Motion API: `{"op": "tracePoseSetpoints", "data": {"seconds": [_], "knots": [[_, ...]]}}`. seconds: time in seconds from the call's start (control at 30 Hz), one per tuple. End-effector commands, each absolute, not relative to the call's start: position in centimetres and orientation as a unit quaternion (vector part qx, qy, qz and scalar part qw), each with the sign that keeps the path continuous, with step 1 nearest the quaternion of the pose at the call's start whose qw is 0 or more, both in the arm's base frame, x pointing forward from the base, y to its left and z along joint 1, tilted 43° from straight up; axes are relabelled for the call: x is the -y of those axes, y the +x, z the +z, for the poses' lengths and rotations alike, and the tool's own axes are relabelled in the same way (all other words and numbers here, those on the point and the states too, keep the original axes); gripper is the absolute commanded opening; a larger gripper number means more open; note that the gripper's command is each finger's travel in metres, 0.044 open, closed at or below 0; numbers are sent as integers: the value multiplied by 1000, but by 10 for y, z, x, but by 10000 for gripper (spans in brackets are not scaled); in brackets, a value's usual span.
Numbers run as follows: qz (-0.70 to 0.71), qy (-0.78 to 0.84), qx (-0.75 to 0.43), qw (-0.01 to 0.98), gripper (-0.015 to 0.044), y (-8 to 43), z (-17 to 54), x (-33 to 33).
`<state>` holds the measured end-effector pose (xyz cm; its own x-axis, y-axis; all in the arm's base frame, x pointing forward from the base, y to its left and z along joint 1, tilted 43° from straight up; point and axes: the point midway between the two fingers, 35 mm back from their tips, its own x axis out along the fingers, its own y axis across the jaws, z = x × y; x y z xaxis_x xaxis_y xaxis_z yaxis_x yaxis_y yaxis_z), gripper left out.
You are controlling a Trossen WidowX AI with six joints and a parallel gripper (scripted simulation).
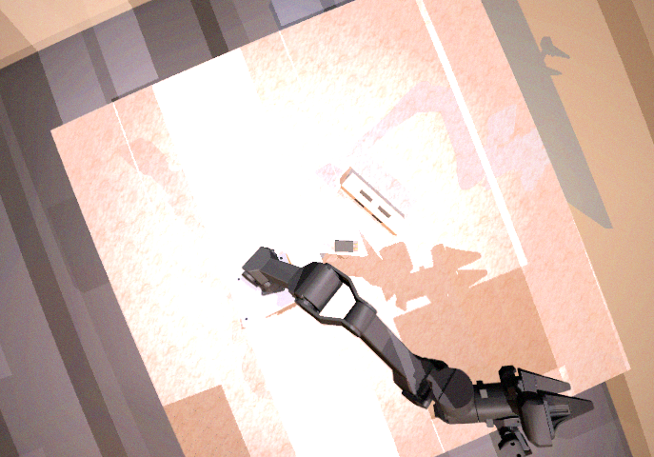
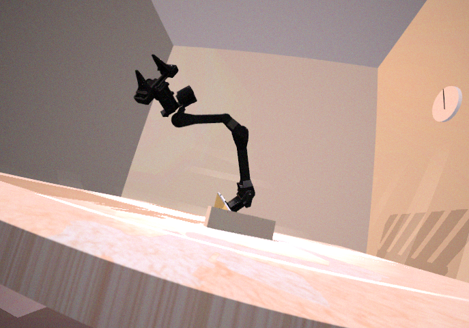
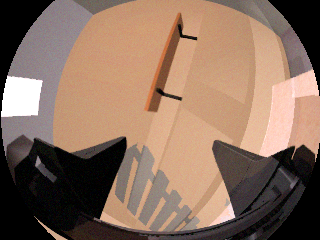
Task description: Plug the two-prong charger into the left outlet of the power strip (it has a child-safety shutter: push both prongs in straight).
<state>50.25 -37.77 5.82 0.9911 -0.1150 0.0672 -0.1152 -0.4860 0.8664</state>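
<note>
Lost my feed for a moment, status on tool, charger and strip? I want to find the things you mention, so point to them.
Tool (image 1: 581,394) (image 2: 145,62) (image 3: 171,144) open, empty, away from the work. Charger (image 1: 344,246) unplugged, beside strip (image 1: 372,201) (image 2: 240,223). Nothing seen between them from above.

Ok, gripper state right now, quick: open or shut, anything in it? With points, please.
Gripper (image 1: 581,394) (image 2: 145,63) (image 3: 171,144): open, fingers spread wide apart, nothing between them.
</note>
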Motion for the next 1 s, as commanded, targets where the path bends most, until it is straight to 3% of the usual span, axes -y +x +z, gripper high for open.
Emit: {"op": "tracePoseSetpoints", "data": {"seconds": [0.0,0.97], "knots": [[-1,862,66,503,426,503,58,377],[-137,757,-166,617,440,507,4,266]]}}
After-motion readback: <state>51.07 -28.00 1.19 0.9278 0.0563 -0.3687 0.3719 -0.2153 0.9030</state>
